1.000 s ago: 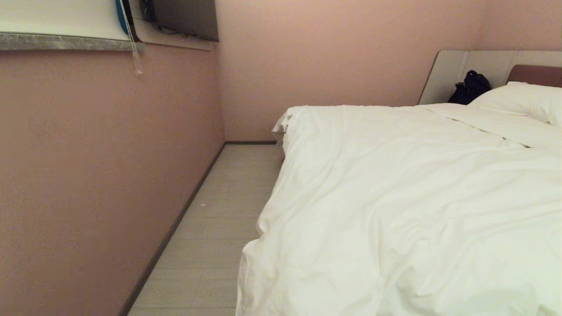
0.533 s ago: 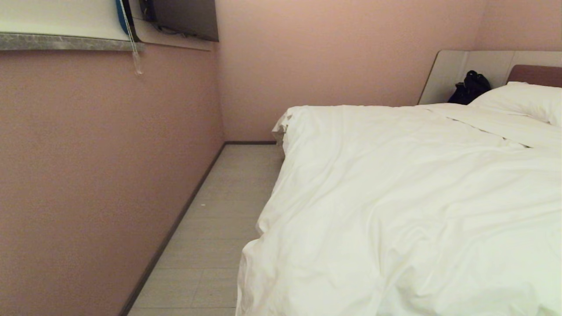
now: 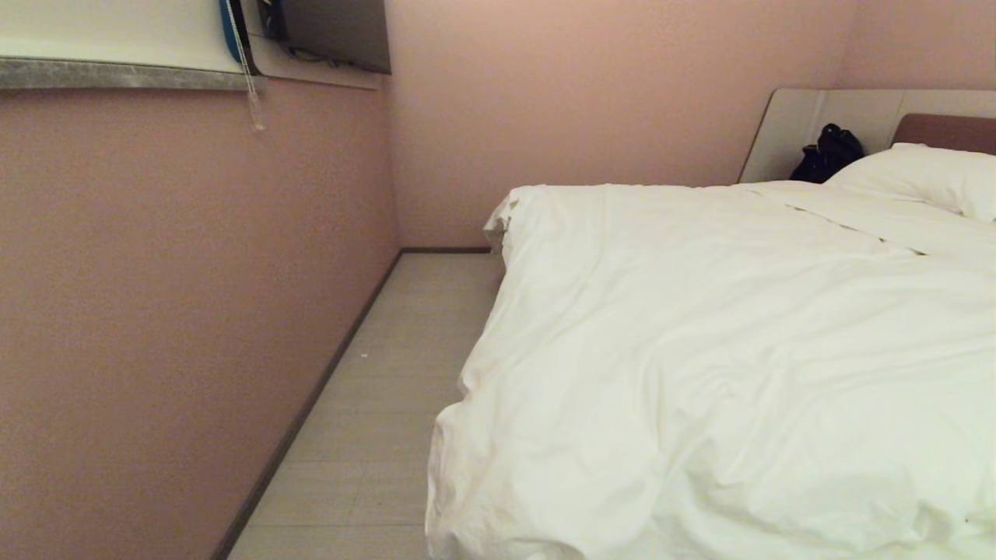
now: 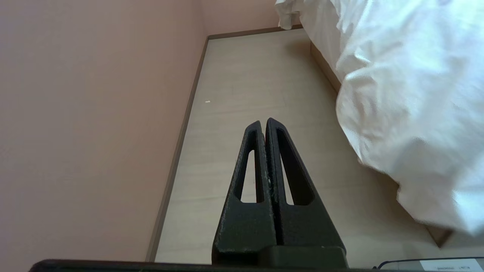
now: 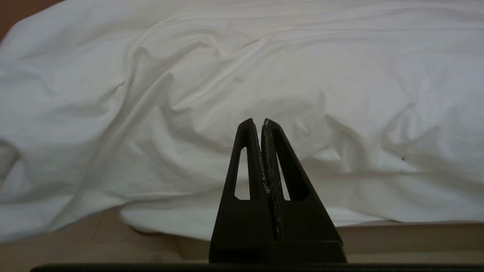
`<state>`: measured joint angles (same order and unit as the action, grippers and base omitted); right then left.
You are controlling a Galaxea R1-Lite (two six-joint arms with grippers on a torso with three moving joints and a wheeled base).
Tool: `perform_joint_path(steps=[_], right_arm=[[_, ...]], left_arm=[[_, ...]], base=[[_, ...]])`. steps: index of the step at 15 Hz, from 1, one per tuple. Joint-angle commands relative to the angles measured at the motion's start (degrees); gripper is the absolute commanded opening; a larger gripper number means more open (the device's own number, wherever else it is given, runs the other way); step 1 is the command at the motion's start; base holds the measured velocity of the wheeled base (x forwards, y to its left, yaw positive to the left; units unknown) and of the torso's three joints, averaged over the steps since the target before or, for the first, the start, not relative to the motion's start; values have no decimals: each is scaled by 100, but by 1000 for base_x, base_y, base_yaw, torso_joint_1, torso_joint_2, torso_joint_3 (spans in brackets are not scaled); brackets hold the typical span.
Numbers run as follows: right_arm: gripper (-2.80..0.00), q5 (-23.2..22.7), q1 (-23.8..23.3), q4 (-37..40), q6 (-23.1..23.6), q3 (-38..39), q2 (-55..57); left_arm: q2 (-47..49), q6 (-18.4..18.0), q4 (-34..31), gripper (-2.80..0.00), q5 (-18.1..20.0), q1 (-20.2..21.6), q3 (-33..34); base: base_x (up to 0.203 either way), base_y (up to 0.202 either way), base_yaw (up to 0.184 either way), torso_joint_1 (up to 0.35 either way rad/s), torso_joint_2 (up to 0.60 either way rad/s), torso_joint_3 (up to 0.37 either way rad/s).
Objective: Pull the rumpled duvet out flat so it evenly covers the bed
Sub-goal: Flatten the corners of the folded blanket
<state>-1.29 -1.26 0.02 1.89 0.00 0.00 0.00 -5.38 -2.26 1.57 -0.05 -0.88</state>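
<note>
1. The duvet (image 3: 724,373) lies spread over the bed (image 4: 323,70), wrinkled, with creases running across its top and a bunched fold at the near corner.
2. One duvet edge hangs over the bed's side toward the floor (image 3: 373,420); the beige bed base shows beneath it in the left wrist view.
3. A pillow (image 3: 922,177) sits at the head end of the bed, touching the duvet's far edge.
4. A dark bag (image 3: 829,153) rests beside the pillow, against the pale headboard panel (image 3: 794,128).
5. Left pincer (image 4: 264,122): fingers pressed together, gripping nothing, over the floor between the wall (image 3: 179,295) and the bed, apart from the duvet.
6. Right pincer (image 5: 258,121): closed too, empty, facing the duvet's draped edge, not touching it.
7. Neither arm shows in the head view.
8. A window ledge (image 3: 117,74) runs along the wall, with a cord (image 3: 250,85) hanging off it.
</note>
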Motion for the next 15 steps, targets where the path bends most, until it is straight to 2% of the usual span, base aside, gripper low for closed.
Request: perform_joint_path(steps=[1,13,15], right_arm=[[-280,-3,3,-2,4,0,7],[-280,-3,-6,6,-13,0,0],[-280,5,2,6,-14,0,0]], left_arm=[[9,1,-2,-280,1,-13,0],[9,10,-2,-280,1,-4,0],[17,9,-2,-280,1,-4,0]], base=[[-190,0,-3,3,2,2],[-193,0,0,2,3,2],[-105,0,1,-7,-1,1]])
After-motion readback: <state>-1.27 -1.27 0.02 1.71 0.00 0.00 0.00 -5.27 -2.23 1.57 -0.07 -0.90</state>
